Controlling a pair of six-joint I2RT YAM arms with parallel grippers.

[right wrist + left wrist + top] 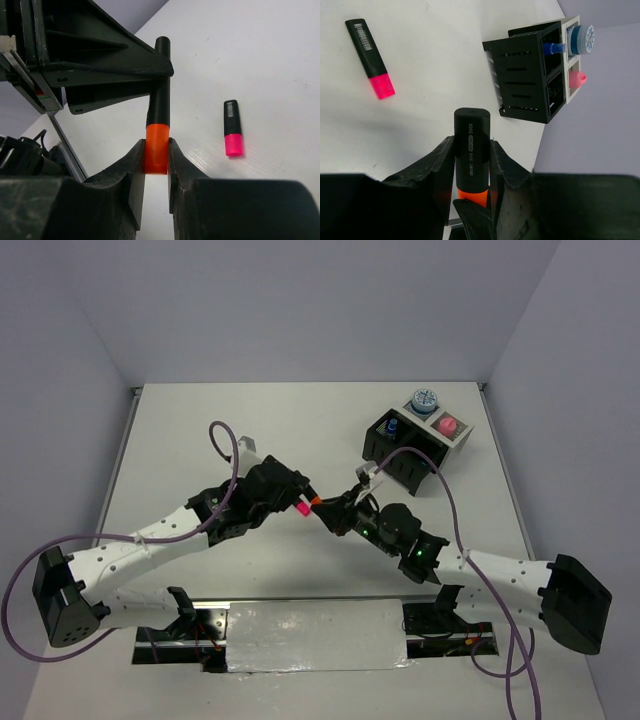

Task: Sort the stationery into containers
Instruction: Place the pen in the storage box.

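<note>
An orange-capped black highlighter (316,502) hangs above the table, held by my right gripper. My left gripper (471,150) is opening around its black body (471,135). My right gripper (157,150) is shut on its orange cap (157,145). In the top view the left gripper (299,496) and right gripper (333,508) meet tip to tip. A pink-capped highlighter (370,57) lies flat on the table below them; it also shows in the right wrist view (232,127). The black organiser (405,452) and the white organiser (462,437) stand together at the back right.
The black organiser (522,75) holds a blue-capped marker (553,48). The white organiser (571,25) holds a blue-white roll (581,39) and a pink capsule (577,79). Purple cables loop over both arms. Grey walls close the table on three sides.
</note>
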